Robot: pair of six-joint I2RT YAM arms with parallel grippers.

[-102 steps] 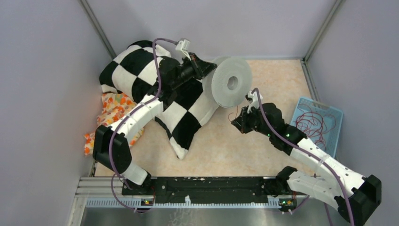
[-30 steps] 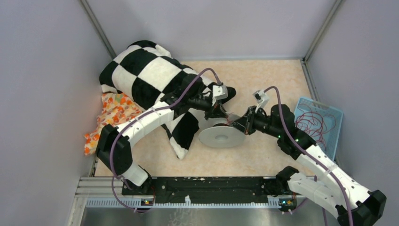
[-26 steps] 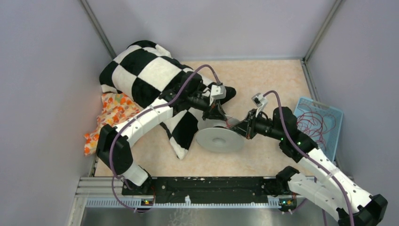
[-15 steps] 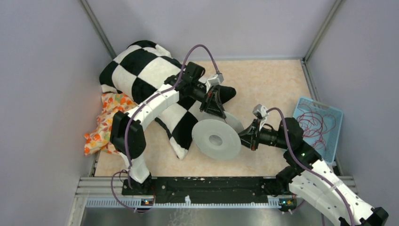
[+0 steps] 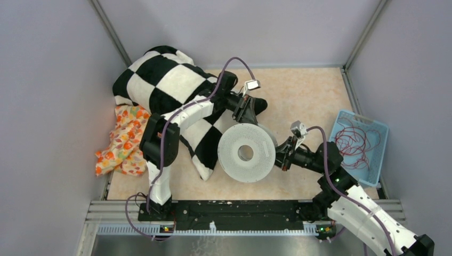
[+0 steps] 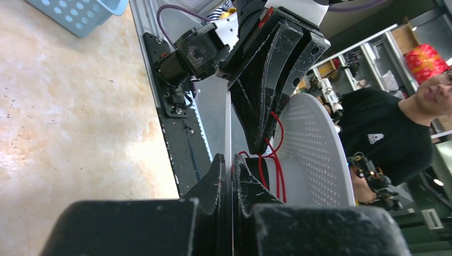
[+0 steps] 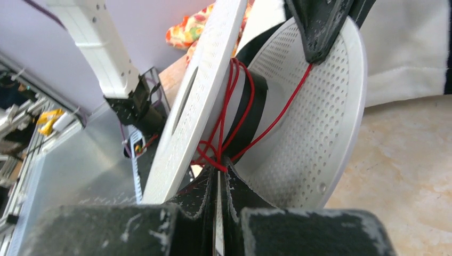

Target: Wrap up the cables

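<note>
Right pincer (image 7: 218, 175) pinches cables (image 7: 226, 114), visible wrist-side only.

The left arm (image 5: 186, 114) and right arm (image 5: 368, 210) consist of white link shells joined by black joint housings. A purple hose (image 5: 234, 60) runs along each arm. A small white camera module (image 5: 252, 84) sits at each wrist. The fingers (image 7: 314, 26) are black, tapered and rough-textured. Both bases mount on a black rail (image 5: 240, 209).

Table (image 5: 314, 88): far-right corner open. Obstacles: checkered cushion (image 5: 160, 80), far-left corner; floral cloth (image 5: 123, 140), left edge; blue basket (image 5: 365, 118) of cables (image 5: 354, 140), right edge; white spool (image 5: 234, 162), centre.
</note>
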